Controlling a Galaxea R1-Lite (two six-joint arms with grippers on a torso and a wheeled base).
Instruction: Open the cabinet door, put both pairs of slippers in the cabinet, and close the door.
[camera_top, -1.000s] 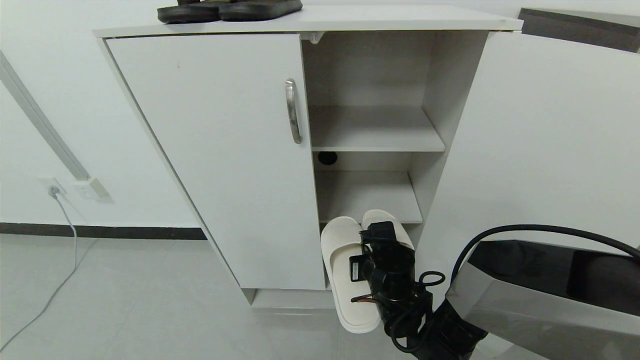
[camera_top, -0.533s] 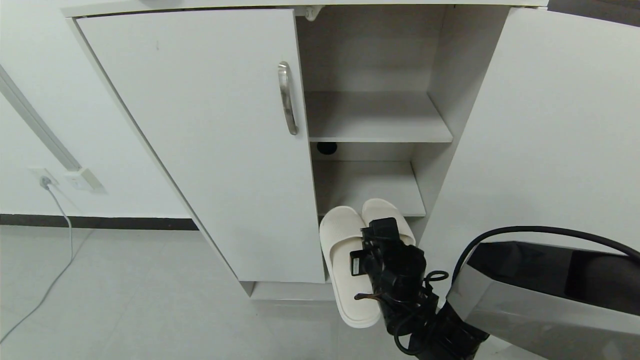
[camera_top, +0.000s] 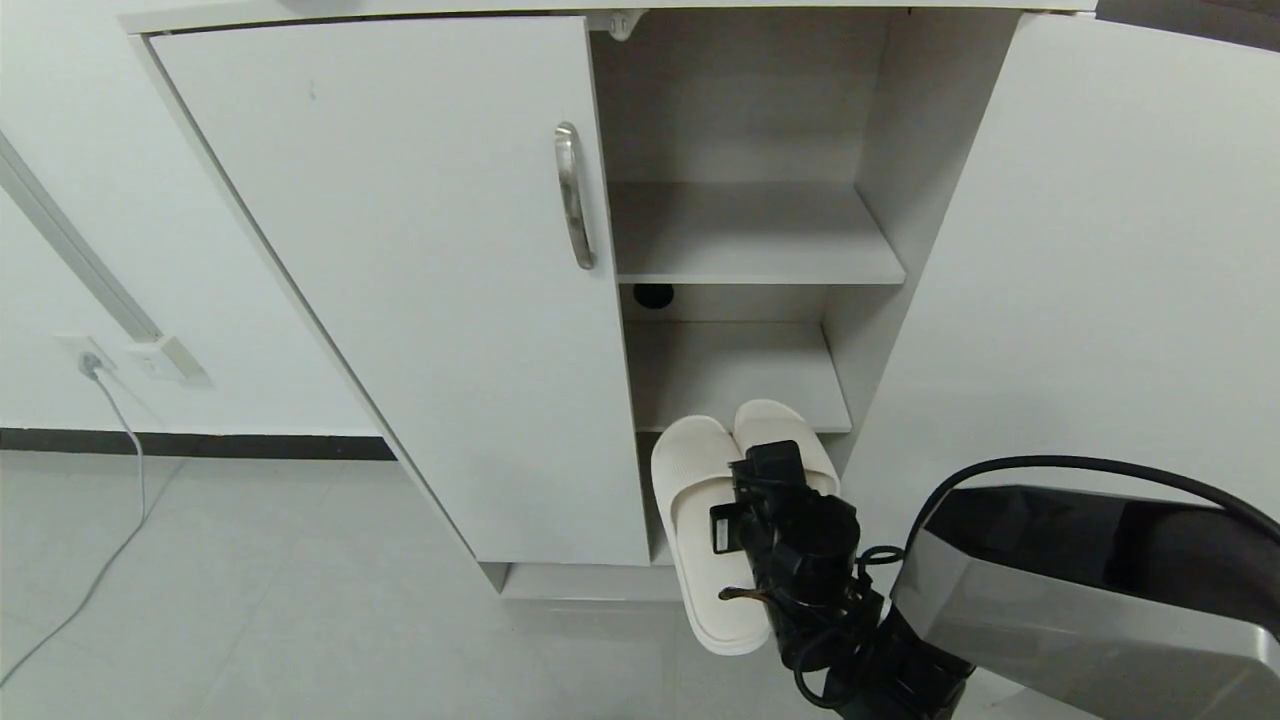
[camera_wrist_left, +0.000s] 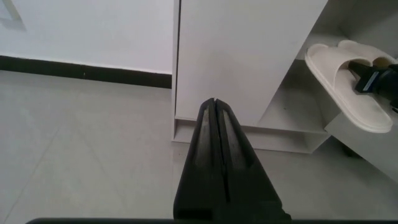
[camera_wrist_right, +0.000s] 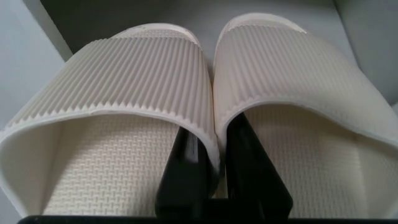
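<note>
A pair of white slippers (camera_top: 700, 500) hangs in front of the cabinet's lowest opening, toes toward the inside. My right gripper (camera_top: 772, 470) is shut on the pair, pinching the two inner straps together (camera_wrist_right: 211, 134). The white cabinet (camera_top: 740, 240) has its right door (camera_top: 1090, 260) swung wide open and its left door (camera_top: 400, 270) closed. Both visible shelves inside are bare. My left gripper (camera_wrist_left: 214, 112) is shut on nothing and hangs low over the floor in front of the closed door; the white slippers (camera_wrist_left: 348, 81) lie off to its side.
A metal handle (camera_top: 570, 195) sits on the closed left door. A wall socket with a grey cable (camera_top: 95, 365) is low on the wall to the left. The grey tiled floor (camera_top: 250, 600) stretches before the cabinet.
The head camera has tilted down, so the cabinet top with the black slippers has left the view. My right gripper has shifted the white slippers slightly right, still at the lowest opening.
</note>
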